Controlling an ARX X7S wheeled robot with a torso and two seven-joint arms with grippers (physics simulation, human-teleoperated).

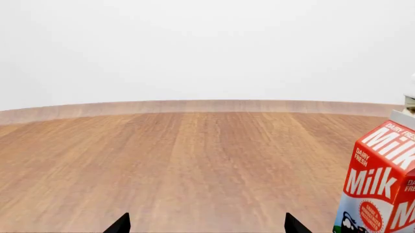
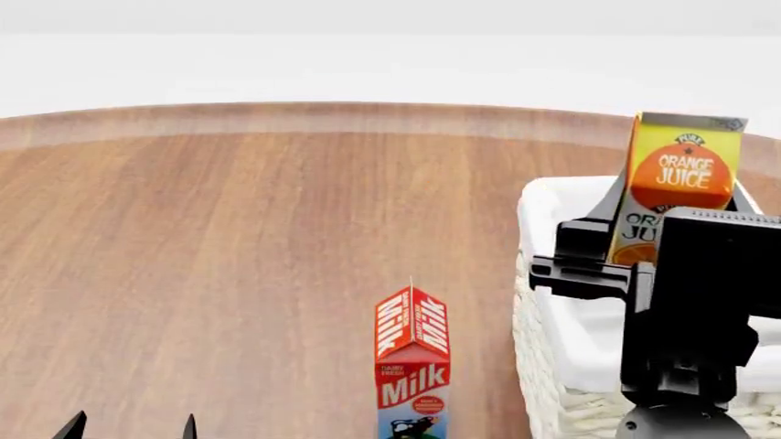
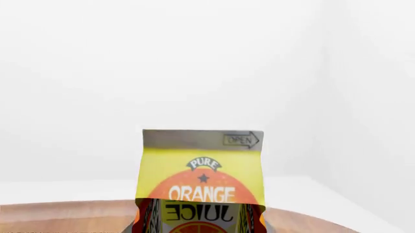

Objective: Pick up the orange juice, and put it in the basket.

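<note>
From the head view, the right gripper [image 2: 610,240] holds the orange juice [image 2: 679,183] upright in the air above the basket [image 2: 547,302], which sits at the table's [image 2: 244,256] right side. A milk carton [image 2: 411,366] stands left of the basket.

In the left wrist view, the left gripper's [image 1: 206,226] fingertips stand wide apart over bare wood, the milk carton [image 1: 379,184] beside them.

In the right wrist view the orange juice [image 3: 202,179] fills the lower centre, seemingly pinched between the fingers.
</note>
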